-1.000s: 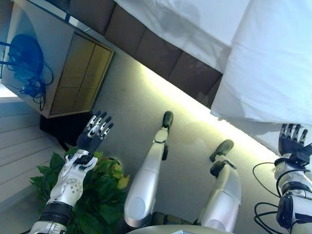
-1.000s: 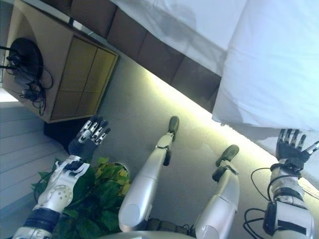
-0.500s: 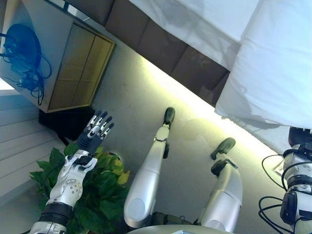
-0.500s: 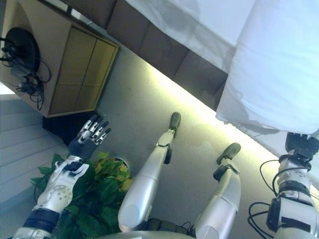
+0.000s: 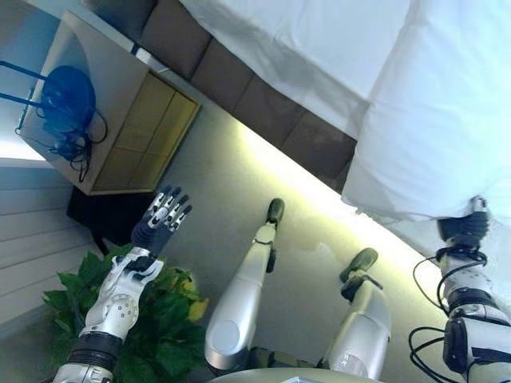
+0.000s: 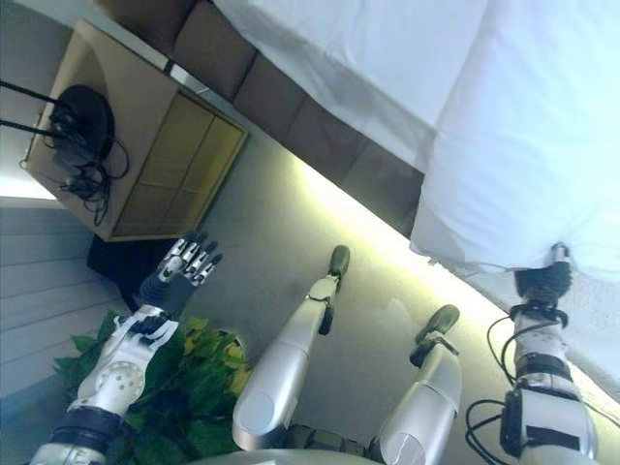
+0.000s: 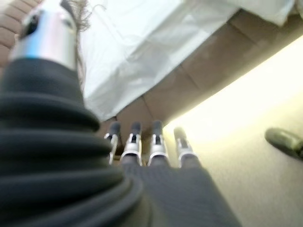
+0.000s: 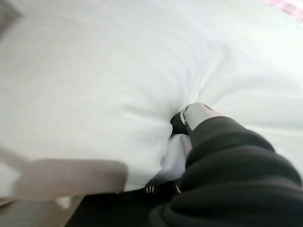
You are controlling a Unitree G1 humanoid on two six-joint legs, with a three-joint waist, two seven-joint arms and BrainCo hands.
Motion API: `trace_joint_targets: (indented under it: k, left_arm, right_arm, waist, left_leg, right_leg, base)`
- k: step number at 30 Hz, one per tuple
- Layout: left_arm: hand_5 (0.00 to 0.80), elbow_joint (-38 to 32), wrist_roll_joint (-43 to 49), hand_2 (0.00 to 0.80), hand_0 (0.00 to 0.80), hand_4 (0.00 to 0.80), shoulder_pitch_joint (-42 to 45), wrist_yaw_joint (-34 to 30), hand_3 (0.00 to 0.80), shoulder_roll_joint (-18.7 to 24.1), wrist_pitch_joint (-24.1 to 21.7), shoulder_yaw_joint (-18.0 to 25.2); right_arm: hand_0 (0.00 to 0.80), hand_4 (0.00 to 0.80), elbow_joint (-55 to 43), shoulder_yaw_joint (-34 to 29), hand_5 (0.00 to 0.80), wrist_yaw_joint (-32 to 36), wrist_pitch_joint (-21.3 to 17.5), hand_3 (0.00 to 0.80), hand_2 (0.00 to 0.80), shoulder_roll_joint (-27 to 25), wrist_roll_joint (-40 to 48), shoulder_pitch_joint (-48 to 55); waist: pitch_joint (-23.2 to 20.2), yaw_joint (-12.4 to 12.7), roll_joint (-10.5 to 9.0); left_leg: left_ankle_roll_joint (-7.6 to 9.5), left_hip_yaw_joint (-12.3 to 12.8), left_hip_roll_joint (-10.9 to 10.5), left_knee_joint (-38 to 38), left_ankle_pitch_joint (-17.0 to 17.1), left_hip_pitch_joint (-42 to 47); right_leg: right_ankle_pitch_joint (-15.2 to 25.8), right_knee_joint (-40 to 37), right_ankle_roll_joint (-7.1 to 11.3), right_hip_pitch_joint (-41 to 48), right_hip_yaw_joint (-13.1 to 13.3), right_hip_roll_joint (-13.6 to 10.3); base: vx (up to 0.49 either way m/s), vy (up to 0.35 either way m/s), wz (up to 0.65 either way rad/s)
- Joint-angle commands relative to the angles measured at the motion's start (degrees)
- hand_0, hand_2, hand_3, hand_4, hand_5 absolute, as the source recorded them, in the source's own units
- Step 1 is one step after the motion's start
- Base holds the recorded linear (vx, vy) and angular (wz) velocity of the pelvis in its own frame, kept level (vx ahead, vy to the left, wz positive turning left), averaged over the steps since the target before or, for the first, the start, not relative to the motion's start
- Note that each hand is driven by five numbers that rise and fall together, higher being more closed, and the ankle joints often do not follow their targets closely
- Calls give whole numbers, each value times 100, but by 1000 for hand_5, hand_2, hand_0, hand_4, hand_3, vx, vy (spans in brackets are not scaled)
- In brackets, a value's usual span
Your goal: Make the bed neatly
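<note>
A thick white duvet [image 5: 431,120] hangs over the side of the bed, over a white sheet [image 5: 295,40] and the brown padded bed base [image 5: 263,104]. My right hand [image 5: 463,227] is raised to the duvet's lower edge. In the right wrist view its thumb [image 8: 196,113] and fingers pinch a fold of the white duvet [image 8: 94,85]. My left hand [image 5: 160,219] is open with straight fingers [image 7: 156,142], held in the air over the floor and well away from the bed.
A wooden nightstand [image 5: 136,136] stands beside the bed with a round dark object and cables [image 5: 68,92] on top. A green potted plant [image 5: 160,319] stands under my left arm. A lit strip of floor [image 5: 319,207] runs along the bed base.
My right hand has risen from below the duvet's edge into the edge and closed on the cloth. The camera has shifted a little. My left hand has stayed put.
</note>
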Motion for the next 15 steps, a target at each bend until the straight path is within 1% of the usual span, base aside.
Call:
trace_joint_targets:
  k: [1, 3, 6, 8, 10, 11, 12, 13, 15]
  left_arm:
    - [0, -49, 179, 0, 0, 0, -184, 32, 0, 27, 25, 57]
    - [0, -27, 256, 0, 0, 0, -299, 92, 0, -20, 141, -45]
    - [0, 30, 318, 0, 0, 0, -441, 141, 0, -68, 146, -224]
    - [0, 24, 349, 0, 0, 0, -505, 189, 0, -96, 174, -290]
    - [0, -14, 374, 0, 0, 0, -525, 260, 0, -136, 229, -364]
    - [0, -14, 385, 0, 0, 0, -516, 272, 0, -154, 250, -373]
    - [0, -11, 387, 0, 0, 0, -505, 277, 0, -164, 258, -375]
    - [0, 9, 383, 0, 0, 0, -491, 282, 0, -184, 236, -397]
    - [0, 5, 390, 0, 0, 0, -451, 321, 0, -241, 170, -425]
  right_arm:
    - [800, 800, -260, 478, 800, 423, 212, 800, 800, 237, -645, -176]
    - [800, 800, -305, 698, 800, 324, 165, 800, 800, 456, -795, -393]
    - [800, 800, -429, 1012, 800, 95, 168, 800, 800, 714, -1092, -731]
    - [800, 800, -571, 1225, 800, -167, 89, 800, 800, 847, -1473, -926]
    - [800, 800, -855, 1456, 800, -614, 94, 800, 800, 1020, -1481, -1114]
    - [489, 489, -948, 1505, 489, -818, 106, 489, 489, 1071, -1369, -1157]
    - [47, 47, -1010, 1520, 47, -993, 108, 47, 47, 1100, -1271, -1171]
    - [0, 0, -1053, 1528, 0, -1246, 104, 0, 0, 1134, -1110, -1183]
    - [0, 0, -1007, 1471, 0, -1514, 16, 0, 0, 1151, -945, -1076]
  waist:
    - [-19, 332, -31]
    - [-102, 399, -51]
    - [-191, 478, -56]
    - [-216, 520, -42]
    - [-230, 572, 7]
    - [-233, 578, 24]
    - [-234, 575, 37]
    - [-232, 564, 58]
    - [-211, 540, 80]
  left_leg:
    - [-440, -255, 304, 383, 141, -271]
    - [-456, -274, 297, 382, 130, -235]
    - [-461, -290, 276, 397, 109, -204]
    - [-471, -296, 259, 429, 97, -217]
    - [-486, -273, 240, 477, 107, -247]
    - [-492, -257, 230, 502, 107, -258]
    - [-496, -245, 222, 523, 104, -267]
    - [-502, -231, 210, 548, 100, -276]
    - [-493, -226, 174, 574, 93, -285]
  right_leg:
    - [1424, -1189, 413, 553, 98, -435]
    - [1454, -1284, 423, 700, 27, -440]
    - [1500, -1378, 424, 841, -42, -467]
    - [1512, -1385, 424, 855, -63, -500]
    - [1511, -1360, 424, 848, -72, -550]
    - [1510, -1357, 424, 858, -72, -563]
    - [1510, -1358, 424, 865, -66, -569]
    - [1513, -1365, 424, 873, -49, -573]
    - [1525, -1387, 424, 894, -26, -563]
  base:
    - [70, -29, 11]
    - [71, -26, 7]
    - [58, -15, 9]
    - [39, 15, 4]
    - [43, 58, 4]
    - [34, 66, 1]
    - [31, 81, 0]
    - [26, 79, 2]
    - [17, 66, 5]
